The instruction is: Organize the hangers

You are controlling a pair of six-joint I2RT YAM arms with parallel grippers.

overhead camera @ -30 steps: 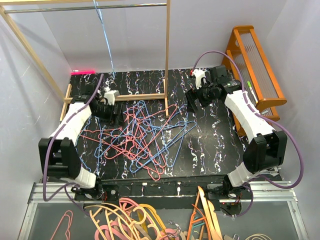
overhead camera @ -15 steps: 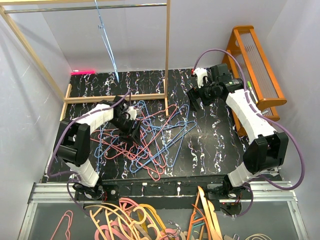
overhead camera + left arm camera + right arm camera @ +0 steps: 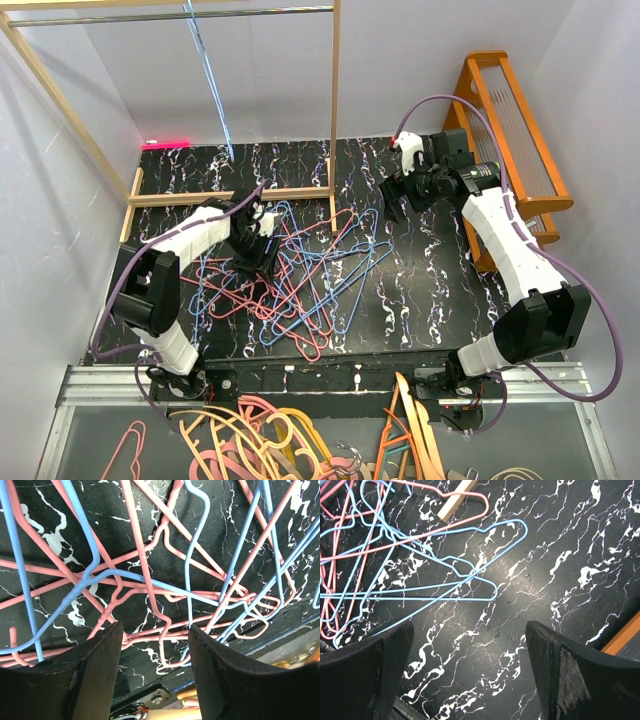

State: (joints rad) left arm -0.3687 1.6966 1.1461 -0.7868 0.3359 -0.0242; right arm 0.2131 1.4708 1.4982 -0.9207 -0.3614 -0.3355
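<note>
A tangle of thin pink and light blue wire hangers (image 3: 300, 270) lies on the black marbled table (image 3: 430, 280). One blue hanger (image 3: 210, 80) hangs from the rail at the back. My left gripper (image 3: 255, 262) is low over the left side of the pile. Its jaws stand partly apart, and a pink hanger's rounded corner lies on the table between the fingertips (image 3: 112, 635), with nothing clamped. My right gripper (image 3: 392, 210) hovers wide open over bare table, right of the pile. A blue hanger (image 3: 445, 575) lies just beyond its fingers.
A wooden clothes rack frame (image 3: 333, 100) stands at the back left, its base bar (image 3: 240, 195) just behind the pile. An orange wooden rack (image 3: 510, 130) leans at the right edge. Thicker orange, pink and cream hangers (image 3: 260, 440) lie below the table's near edge.
My left arm came down lower over the pile and its jaws narrowed. The right gripper drifted slightly back and to the right, still open.
</note>
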